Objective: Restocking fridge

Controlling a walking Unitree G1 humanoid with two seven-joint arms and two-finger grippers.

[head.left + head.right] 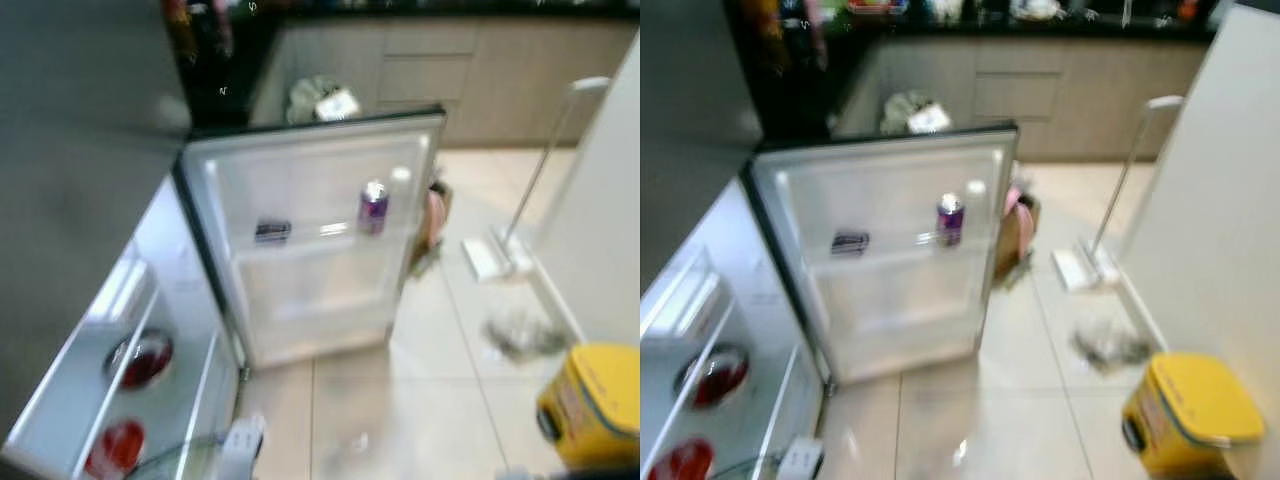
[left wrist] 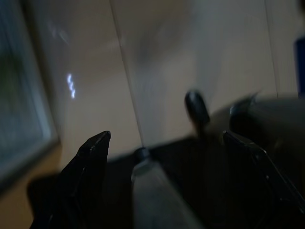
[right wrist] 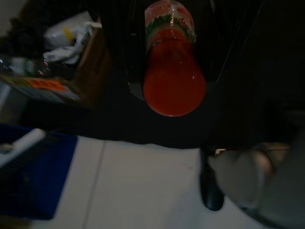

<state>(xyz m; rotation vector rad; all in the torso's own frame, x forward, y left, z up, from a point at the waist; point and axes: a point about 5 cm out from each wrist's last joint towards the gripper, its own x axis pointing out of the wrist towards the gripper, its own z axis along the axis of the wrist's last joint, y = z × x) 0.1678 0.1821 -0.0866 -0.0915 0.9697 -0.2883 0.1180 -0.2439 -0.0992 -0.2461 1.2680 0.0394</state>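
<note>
Fridge door (image 1: 320,240) open ahead of me, well away from both grippers. Purple can (image 1: 373,207) and small dark item (image 1: 272,231) already on door shelf. Two red-lidded containers (image 1: 140,358) on inner shelves, off to my left.

My right gripper (image 3: 174,71) clamped on red sauce bottle (image 3: 174,76), bottle between fingers, hanging over floor; still to go in.

My left gripper (image 2: 167,148) spread wide, holding nothing, over tiles.

Judgement: restock partway; approach and placing left.

open fridge door (image 1: 320,240) across the way, purple can (image 1: 373,207) on its shelf; bare tile floor (image 1: 440,400) beside
</note>
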